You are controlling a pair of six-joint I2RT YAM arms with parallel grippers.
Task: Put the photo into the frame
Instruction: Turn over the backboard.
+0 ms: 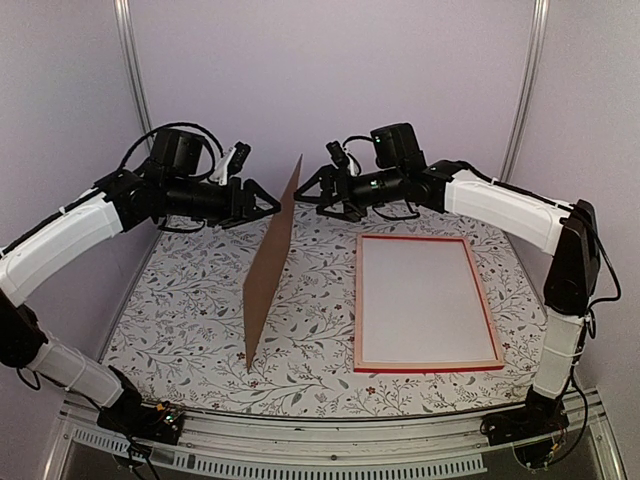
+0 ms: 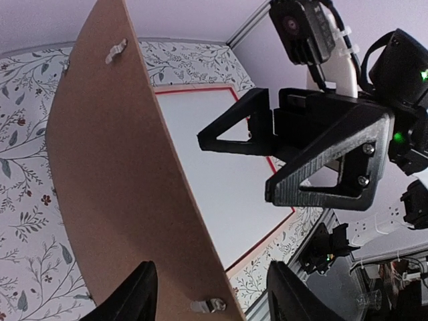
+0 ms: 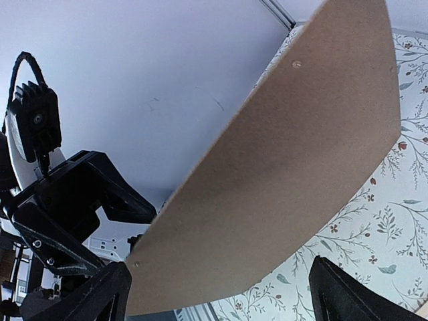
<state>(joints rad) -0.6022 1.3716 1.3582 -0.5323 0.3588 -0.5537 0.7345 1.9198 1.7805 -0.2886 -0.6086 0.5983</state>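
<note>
Floral tbl cover point(image 1: 190, 330) under frame point(image 1: 359, 300) — lilac walls point(image 1: 330, 80).

Bright, even, diffuse light — soft faint shadows, sharp top view, wide-angle bowing at wrist-view edges.

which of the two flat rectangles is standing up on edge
The brown board: it stands on one edge, while the frame, red-rimmed, lies flat on the table to its right.
</note>
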